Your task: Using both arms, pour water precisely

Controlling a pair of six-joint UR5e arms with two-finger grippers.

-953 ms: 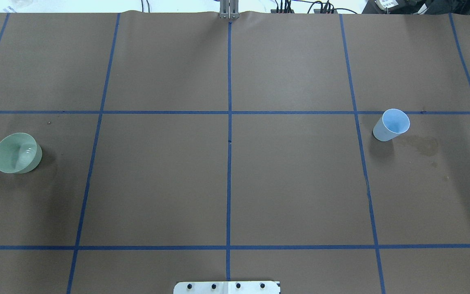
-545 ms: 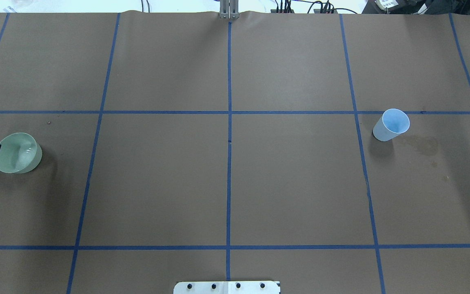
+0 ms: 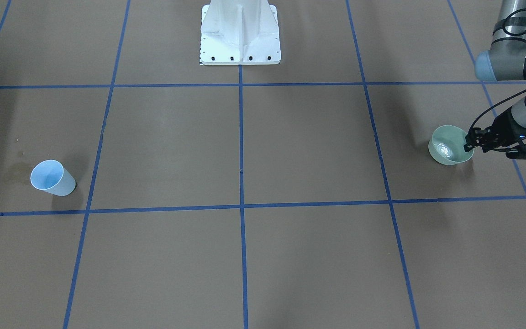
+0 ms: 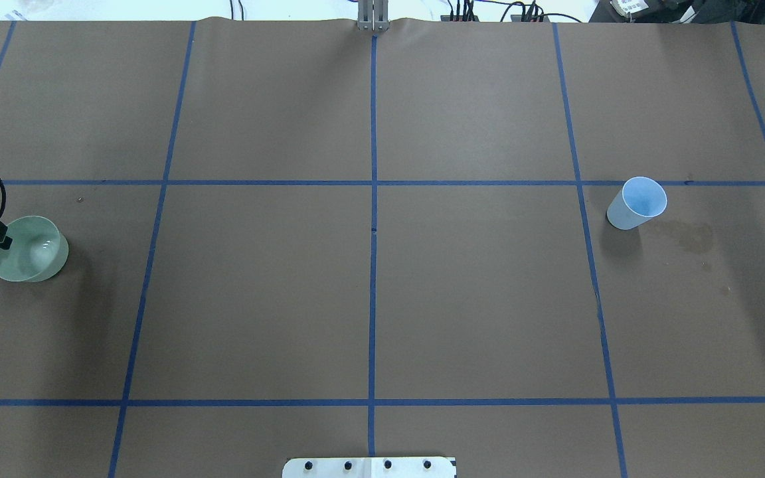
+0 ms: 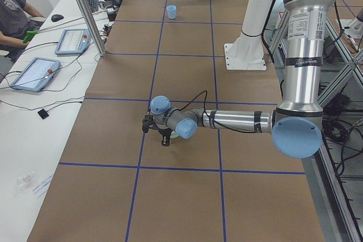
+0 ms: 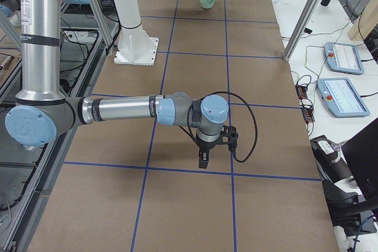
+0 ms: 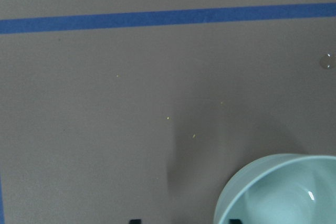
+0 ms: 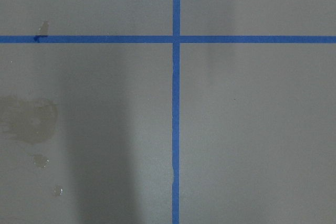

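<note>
A pale green bowl (image 4: 32, 257) stands at the table's left side. It holds a little water (image 3: 444, 148), seen as bright glints. My left gripper (image 4: 1, 239) is at the bowl's outer rim, low over it. In the left wrist view its two fingertips (image 7: 135, 221) stand apart, so it is open, with the bowl's rim (image 7: 247, 174) between them. A light-blue cup (image 4: 636, 202) stands upright at the right side. My right gripper (image 6: 202, 160) shows only in the exterior right view, above bare table, and I cannot tell whether it is open or shut.
A damp stain (image 4: 688, 236) lies on the brown paper beside the cup and also shows in the right wrist view (image 8: 29, 119). The white pedestal (image 3: 240, 32) stands at the robot's edge of the table. Blue tape lines (image 4: 373, 199) grid the paper.
My left gripper has come in from the overhead view's left edge and now reaches the bowl's rim. The bowl and the cup have not moved.
</note>
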